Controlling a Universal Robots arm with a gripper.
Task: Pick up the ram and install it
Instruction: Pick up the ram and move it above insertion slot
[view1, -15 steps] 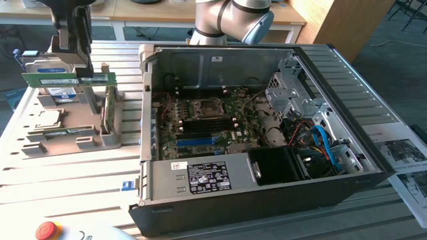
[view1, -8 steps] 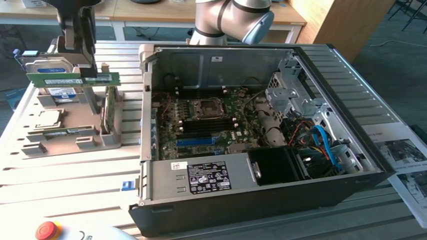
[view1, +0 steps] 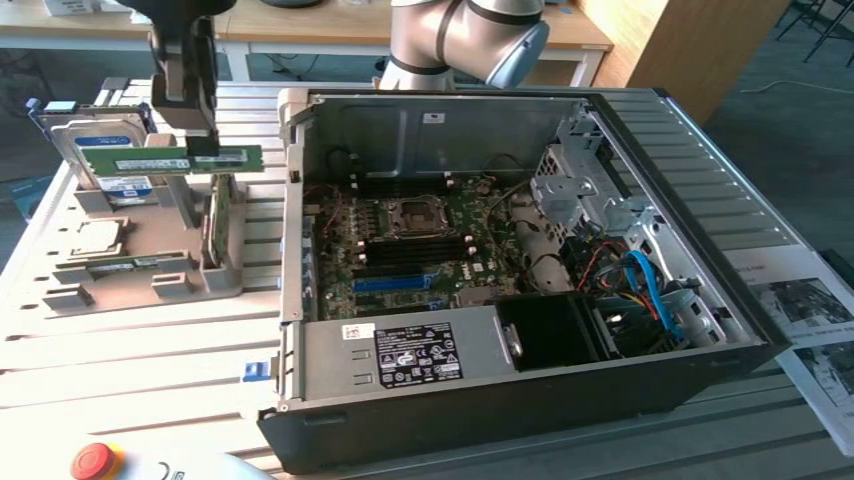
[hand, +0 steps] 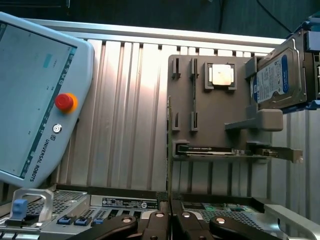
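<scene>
The ram (view1: 167, 160) is a long green stick, held level in the air above the grey parts holder (view1: 147, 280) on the exterior view's left. My gripper (view1: 203, 143) is shut on its right half from above. In the wrist view the ram (hand: 169, 150) appears edge-on as a thin line running up from between my black fingers (hand: 159, 222), and the gripper (hand: 171, 220) is closed on it. The open computer case (view1: 534, 300) lies to the exterior view's right, with the motherboard (view1: 414, 240) and its blue slot (view1: 394, 283) exposed.
The holder (hand: 200, 125) carries a second memory stick (view1: 134, 263), a square processor (hand: 221, 76) and a blue-labelled hard drive (hand: 277, 80). A teach pendant (hand: 35, 100) with a red stop button (view1: 94, 460) lies on the slatted table. Papers (view1: 814, 310) lie beside the case.
</scene>
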